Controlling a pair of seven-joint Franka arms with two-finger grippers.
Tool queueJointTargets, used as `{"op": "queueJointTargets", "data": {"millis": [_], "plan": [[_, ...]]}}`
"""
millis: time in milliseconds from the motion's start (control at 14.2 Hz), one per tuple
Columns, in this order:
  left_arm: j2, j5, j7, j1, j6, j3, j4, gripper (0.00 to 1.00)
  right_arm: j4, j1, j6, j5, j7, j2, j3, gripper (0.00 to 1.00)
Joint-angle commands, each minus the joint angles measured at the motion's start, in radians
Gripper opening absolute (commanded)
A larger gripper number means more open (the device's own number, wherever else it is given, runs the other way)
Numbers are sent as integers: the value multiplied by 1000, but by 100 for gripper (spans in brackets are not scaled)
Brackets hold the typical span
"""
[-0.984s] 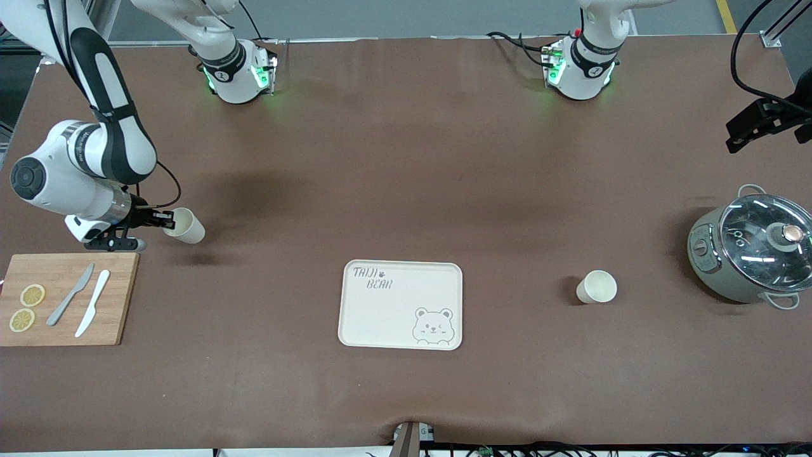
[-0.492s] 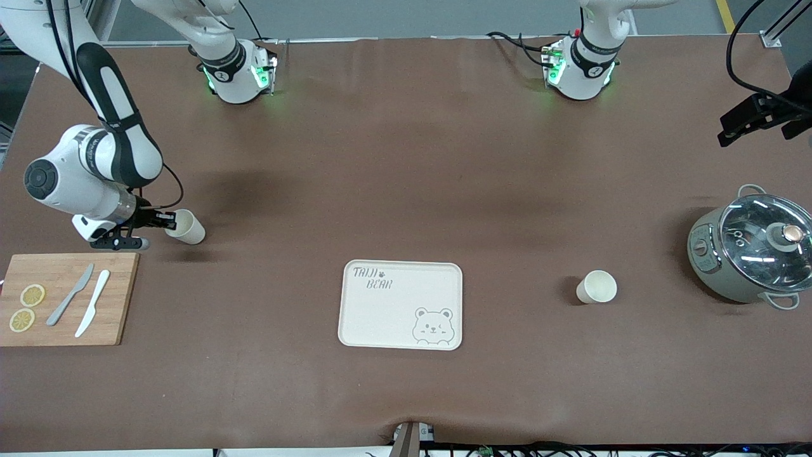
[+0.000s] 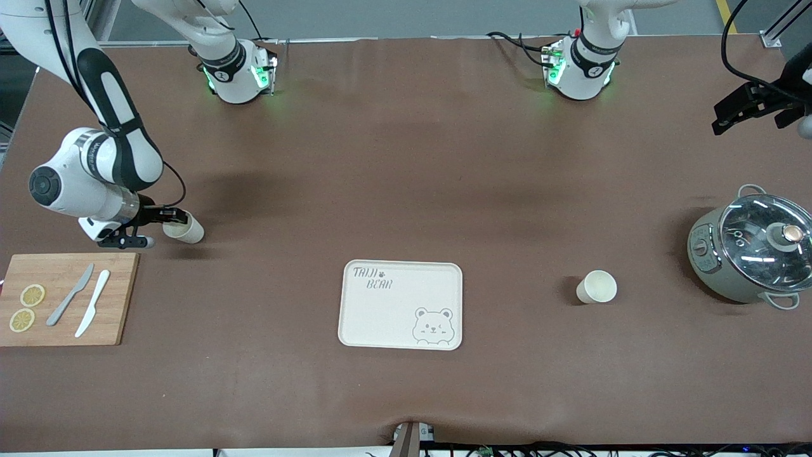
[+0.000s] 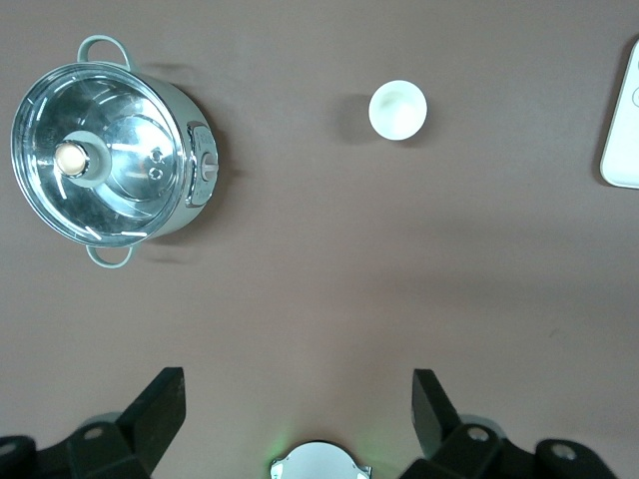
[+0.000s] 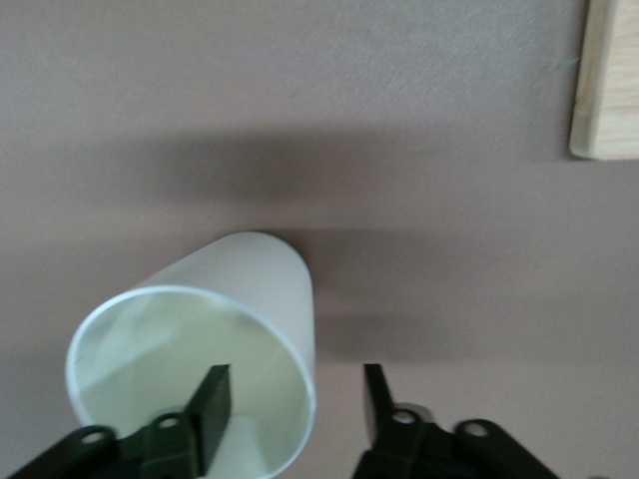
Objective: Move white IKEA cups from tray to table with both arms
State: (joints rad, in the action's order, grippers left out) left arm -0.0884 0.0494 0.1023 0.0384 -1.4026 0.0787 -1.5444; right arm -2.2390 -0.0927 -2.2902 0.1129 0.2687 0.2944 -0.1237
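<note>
**Cup release in progress, right arm**

The right hand (image 3: 166, 219) straddles the rim wall of a tilted cream-white handleless cup (image 3: 185, 228), fingers apart, beside the wooden board (image 3: 114, 298). A second identical cup (image 3: 596, 287) stands upright between the cream bear-print tray (image 3: 380, 317) and the grey lidded pot (image 3: 752, 247). The left hand (image 3: 739, 111) hangs spread open above the counter (image 3: 406, 158).

I see a brown covered table (image 3: 406, 190) filling the view. Grey floor (image 3: 406, 16) lies at 12 o'clock, with a yellow floor line (image 3: 725, 14) at 1 o'clock.
</note>
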Motion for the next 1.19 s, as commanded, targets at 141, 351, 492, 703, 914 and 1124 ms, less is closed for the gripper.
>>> {"op": "queueJointTargets", "data": {"millis": [141, 351, 492, 703, 914, 1124], "plan": [[-40, -22, -16, -9, -42, -10, -33, 100, 344, -7, 465, -13, 15, 2, 19, 100], [-36, -22, -1, -15, -42, 10, -34, 100, 504, 11, 577, -12, 18, 45, 21, 100], [-37, -22, 0, -15, -42, 15, -34, 100, 618, 8, 606, -3, 17, 71, 21, 100], [-37, -31, 0, -15, -45, 21, -33, 100, 819, -4, 774, 27, 15, 78, 21, 100], [-37, -45, -3, -14, -56, 21, -32, 100, 982, 7, 844, 19, 17, 72, 22, 100], [-30, -51, -3, -15, -68, 21, -32, 100, 1073, 30, 845, 13, 15, 59, 21, 100]]}}
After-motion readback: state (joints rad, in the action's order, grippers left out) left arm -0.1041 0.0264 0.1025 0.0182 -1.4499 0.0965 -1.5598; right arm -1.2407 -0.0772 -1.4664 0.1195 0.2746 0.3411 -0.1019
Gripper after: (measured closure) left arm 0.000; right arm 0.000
